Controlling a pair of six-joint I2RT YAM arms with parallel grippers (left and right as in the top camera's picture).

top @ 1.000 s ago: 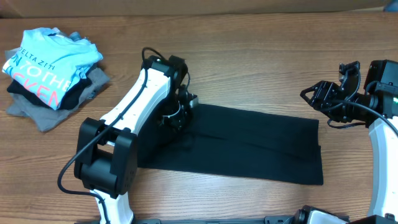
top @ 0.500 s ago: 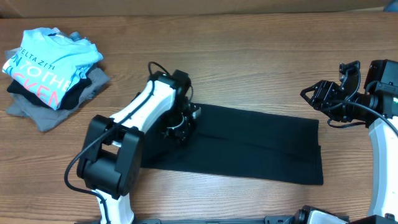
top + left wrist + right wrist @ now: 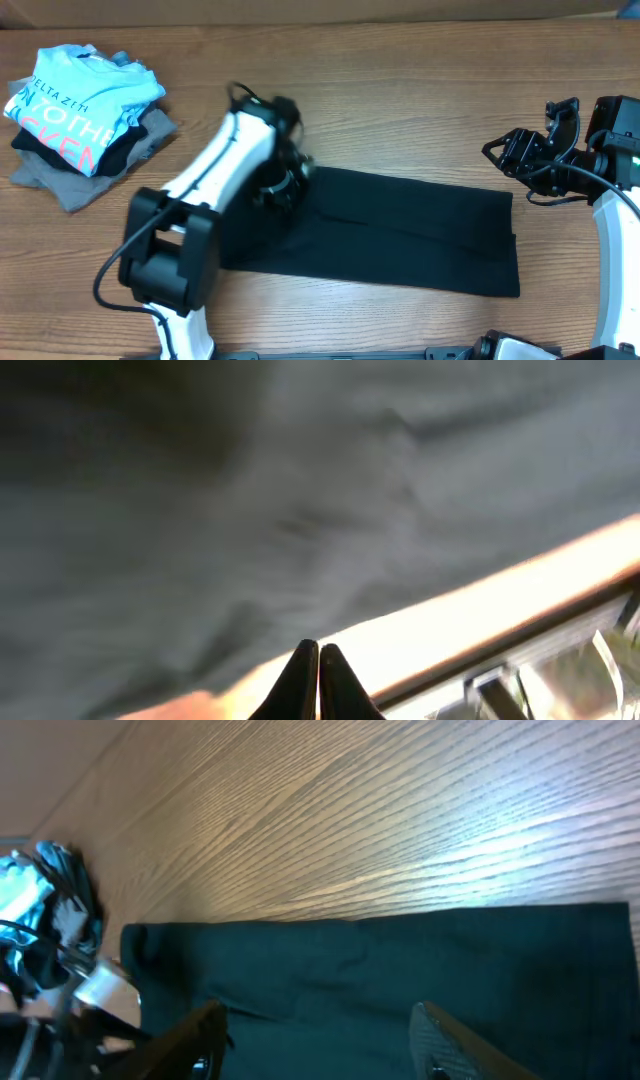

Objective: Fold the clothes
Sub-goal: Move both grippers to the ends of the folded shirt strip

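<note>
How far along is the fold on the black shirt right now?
Done: the black T-shirt lies flat as a long narrow band, no sleeves showing. In hand: the left gripper is at the band's left end, jaws shut; whether fabric is pinched is unclear. The right gripper hovers open off the right end. Left: folding the band end over end, probably then moving it to the pile of clothes.

The table (image 3: 400,110) is seen to be wood, fine-grained, with a soft sheen. The T-shirt (image 3: 420,235) is of matt black cloth, smooth but faintly creased. The left arm (image 3: 225,160) is cased in glossy white plastic, with matt black joints. The left end effector (image 3: 318,665) is finished in smooth black. At the table's left edge, a blue shirt (image 3: 80,90) and a grey garment (image 3: 75,190) are of matt cloth.
</note>
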